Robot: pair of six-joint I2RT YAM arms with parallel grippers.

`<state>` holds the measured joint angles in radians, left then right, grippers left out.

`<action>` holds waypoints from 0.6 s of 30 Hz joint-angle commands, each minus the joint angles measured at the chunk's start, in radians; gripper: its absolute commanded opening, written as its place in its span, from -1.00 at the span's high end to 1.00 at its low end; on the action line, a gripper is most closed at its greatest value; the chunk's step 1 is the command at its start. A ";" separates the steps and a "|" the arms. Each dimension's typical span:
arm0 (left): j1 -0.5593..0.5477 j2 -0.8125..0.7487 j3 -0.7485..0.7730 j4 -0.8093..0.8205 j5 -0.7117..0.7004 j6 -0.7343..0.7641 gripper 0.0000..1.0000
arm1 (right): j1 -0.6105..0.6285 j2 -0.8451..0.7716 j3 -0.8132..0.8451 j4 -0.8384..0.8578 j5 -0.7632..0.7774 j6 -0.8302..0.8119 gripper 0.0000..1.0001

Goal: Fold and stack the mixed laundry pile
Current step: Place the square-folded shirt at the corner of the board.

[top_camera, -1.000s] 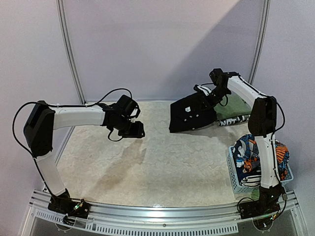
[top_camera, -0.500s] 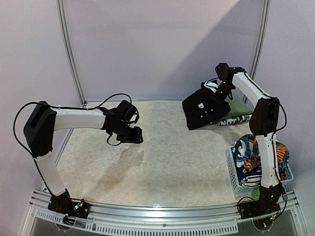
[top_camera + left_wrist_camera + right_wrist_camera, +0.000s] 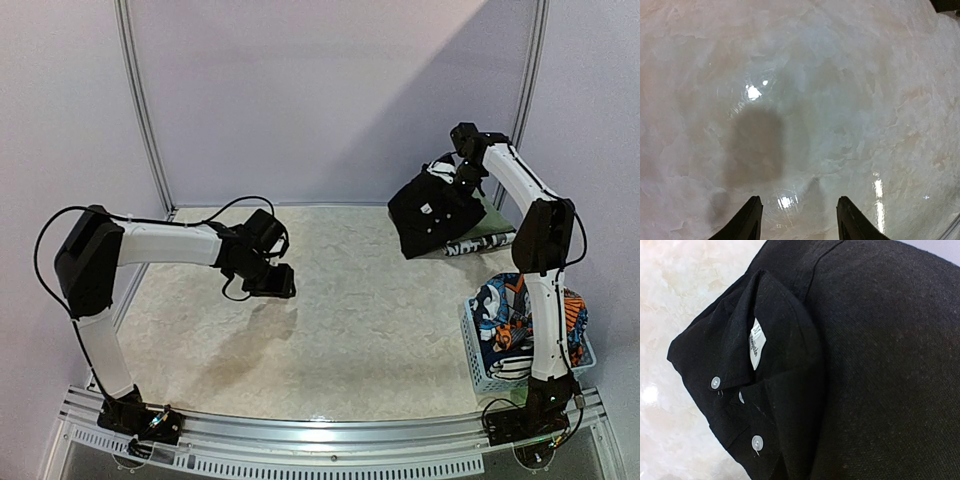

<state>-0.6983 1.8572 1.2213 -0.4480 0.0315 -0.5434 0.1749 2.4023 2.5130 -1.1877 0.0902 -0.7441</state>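
The right gripper (image 3: 467, 176) is pinched shut on the black shirt (image 3: 432, 212) and holds it bunched in the air at the far right of the table (image 3: 340, 330). The cloth hangs below the fingers, just over an olive-green cloth (image 3: 497, 216) and a black-and-white printed piece (image 3: 478, 246) lying flat there. The left gripper (image 3: 799, 202) hovers over bare tabletop left of centre, its jaws partly apart and nothing between them. More of the pile sits in the basket (image 3: 482, 372) by the right arm's base, with a cartoon-print garment (image 3: 503, 312) heaped on top.

To my eye the shirt is on its way down onto those flat pieces, though I can't rule out that it is being carried elsewhere to be spread. To do it well, I'd let the hanging edge touch first, then draw the hand across so the cloth lays out flat and square. The pinch should hold until the weight rests. The idle left hand could come over and pin a corner.

As for writing, the wrist view shows a white neck tag (image 3: 756, 344) inside the collar, above a row of pale buttons (image 3: 756, 442). It has what looks like a large "M", and the fine print is too small to read. The printed piece bears bold white letters, only partly showing — I can't make them out.
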 commanded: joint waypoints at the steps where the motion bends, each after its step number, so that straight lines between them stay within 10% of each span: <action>1: -0.031 0.011 0.023 0.001 0.008 -0.015 -0.04 | -0.001 -0.072 0.044 -0.019 0.026 -0.004 1.00; 18: -0.089 0.003 0.075 -0.047 -0.013 0.009 -0.04 | -0.124 -0.022 0.046 0.169 0.140 -0.032 1.00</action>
<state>-0.7734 1.8591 1.2671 -0.4709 0.0219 -0.5499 0.0834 2.3859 2.5275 -1.1027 0.1814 -0.7715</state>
